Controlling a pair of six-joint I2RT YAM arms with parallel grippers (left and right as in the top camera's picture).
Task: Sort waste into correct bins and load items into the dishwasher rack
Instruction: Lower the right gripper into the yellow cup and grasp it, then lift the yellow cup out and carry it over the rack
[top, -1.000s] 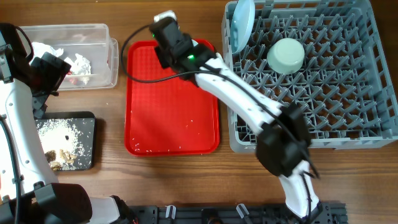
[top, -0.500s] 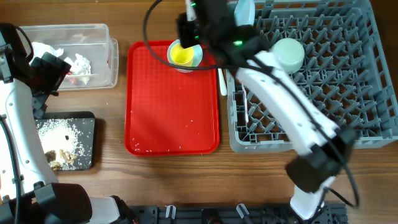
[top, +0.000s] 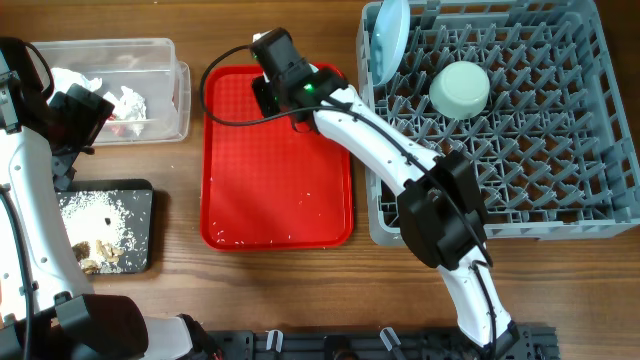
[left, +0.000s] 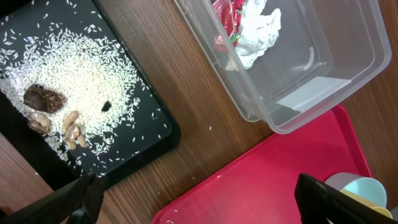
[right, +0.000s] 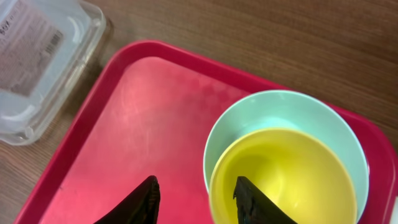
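Right claw (right: 194, 202) sits over the red tray (right: 143, 124), jaws apart and straddling the near rims of the cup (right: 286, 180) and the blue bowl (right: 280, 109) it nests in. One finger is above the cup's mouth, the other outside at 9 o'clock. Touching or just above? Can't tell (both fingers run off the bottom edge). From overhead the right arm (top: 370, 140) covers the tray's 1 o'clock corner, so cup and bowl are hidden there. At 3 o'clock the rack (top: 540, 170) carries the plate (top: 388, 40) on edge and a green bowl (top: 460, 88) mouth down. Left claw (left: 196, 202) is wide apart with nothing in it, only its tips in frame, above the tabletop (left: 186, 93). To one side of it is the black tray (left: 155, 134) with rice (left: 81, 68) and scraps (left: 46, 99), to the other the tub (left: 323, 87) holding a napkin (left: 258, 28) and wrapper (left: 227, 18).
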